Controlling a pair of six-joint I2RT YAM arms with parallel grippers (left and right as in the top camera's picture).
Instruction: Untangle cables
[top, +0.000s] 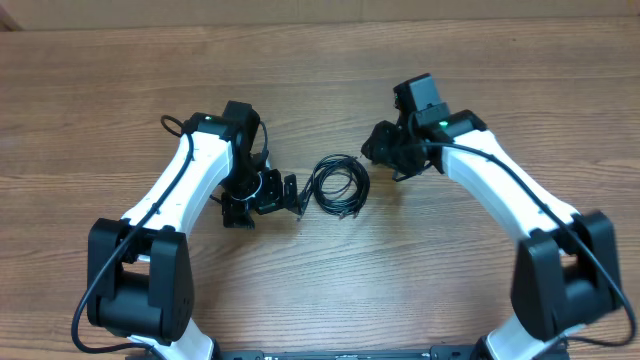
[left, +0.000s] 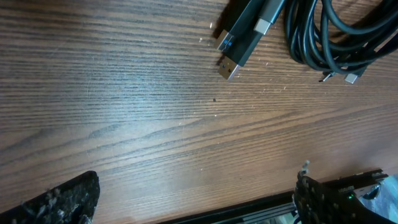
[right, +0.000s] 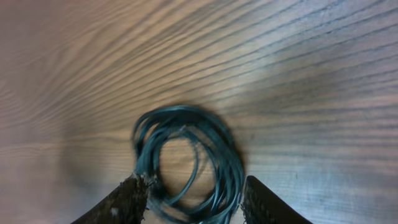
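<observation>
The cables (top: 350, 192) lie as one loose black coil on the wood table between my two arms. The left wrist view shows the coil (left: 311, 34) at the top right, with USB plugs (left: 239, 46) sticking out to its left. My left gripper (top: 266, 198) is open and empty, just left of the coil; its fingers (left: 196, 199) are wide apart over bare wood. My right gripper (top: 386, 152) is above and to the right of the coil. It is half open and closing, and its fingertips (right: 194, 186) straddle the near part of the coil (right: 229, 155). That view is blurred.
The wood table (top: 120, 80) stretches around the coil on all sides. A dark front edge of the table (left: 249, 208) shows at the bottom of the left wrist view. Both white arms reach in from the near side.
</observation>
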